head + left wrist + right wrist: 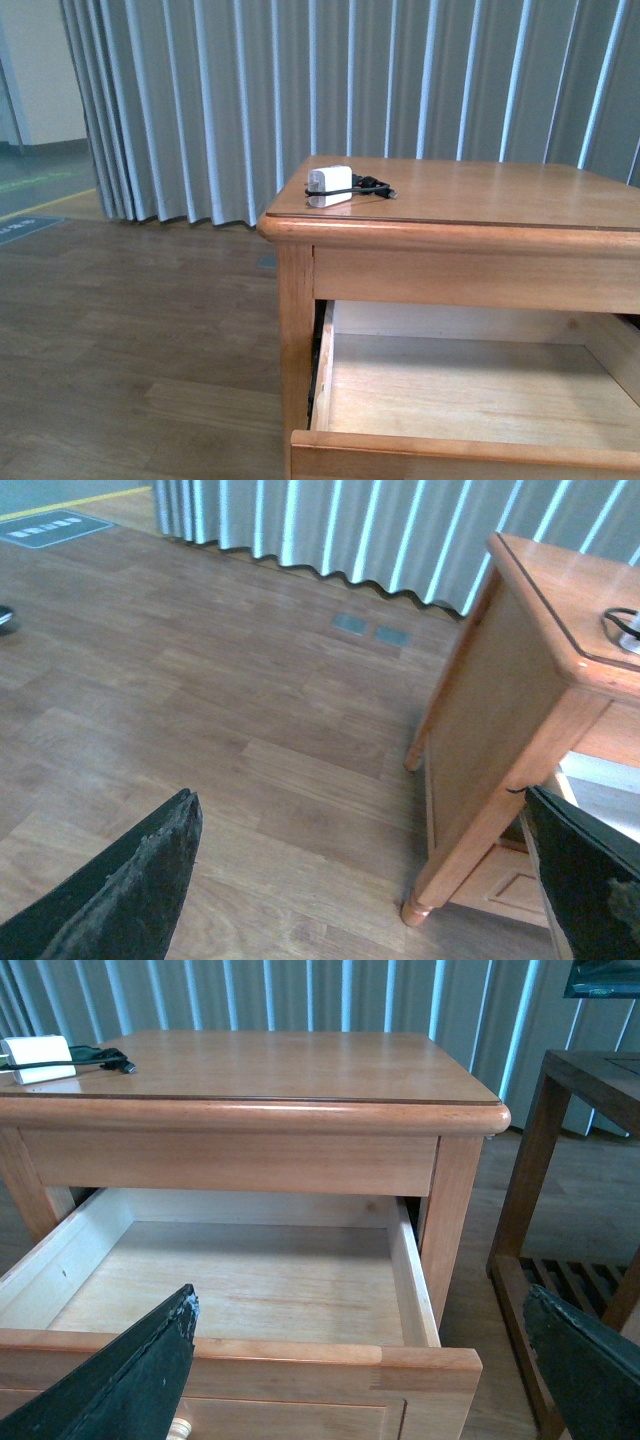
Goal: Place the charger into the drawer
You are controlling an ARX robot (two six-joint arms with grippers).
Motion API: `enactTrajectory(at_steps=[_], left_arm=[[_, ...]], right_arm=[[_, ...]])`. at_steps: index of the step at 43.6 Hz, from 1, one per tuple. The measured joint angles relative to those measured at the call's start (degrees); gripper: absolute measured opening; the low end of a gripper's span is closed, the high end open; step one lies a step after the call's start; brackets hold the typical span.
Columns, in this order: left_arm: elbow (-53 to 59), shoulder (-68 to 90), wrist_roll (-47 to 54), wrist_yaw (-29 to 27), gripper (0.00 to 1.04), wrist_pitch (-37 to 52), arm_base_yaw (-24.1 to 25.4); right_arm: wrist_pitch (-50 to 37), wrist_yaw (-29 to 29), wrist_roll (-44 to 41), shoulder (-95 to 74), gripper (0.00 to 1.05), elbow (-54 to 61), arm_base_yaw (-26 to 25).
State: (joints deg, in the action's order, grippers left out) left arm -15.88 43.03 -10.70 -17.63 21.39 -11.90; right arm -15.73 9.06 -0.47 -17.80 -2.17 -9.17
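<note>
Pickup comes next, I judge: the small white cable-wrapped charger block [330, 186] lies on the honey-brown wooden cabinet top [500, 195] above the open pale-lined wooden drawer [450, 446], and my left gripper [358, 810] and right gripper [360, 1300] both gape empty.

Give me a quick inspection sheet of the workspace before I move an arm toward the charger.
Surface: nightstand top, glossy wood, carries only the charger.
Job's things: charger lies near the top's left edge; drawer is pulled open, and its pale interior holds nothing.
Clutter: nothing seen.
Grippers: left gripper open, over the floor beside the nightstand; right gripper open, in front of the drawer; both hold nothing.
Cables: thin black cable bunched against the charger.
Surroundings: pleated grey curtain, wood floor, dark side table on the nightstand's right.
</note>
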Motion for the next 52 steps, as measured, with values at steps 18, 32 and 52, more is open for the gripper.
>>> enactTrajectory(at_steps=[18,32,52], left_arm=[[-30.0,39.5,5.0,4.9,0.99,7.7,-9.6],[-52.7,60.4,3.9,5.9,0.99,4.6,-11.1],[-72.8,76.9,-0.3,9.1,0.77,-2.0,-12.7]], right_arm=[[0.0,0.0,0.0,0.0,0.96,0.0,0.0],[0.0,0.0,0.0,0.0,0.96,0.0,0.0],[0.0,0.0,0.0,0.0,0.96,0.0,0.0]])
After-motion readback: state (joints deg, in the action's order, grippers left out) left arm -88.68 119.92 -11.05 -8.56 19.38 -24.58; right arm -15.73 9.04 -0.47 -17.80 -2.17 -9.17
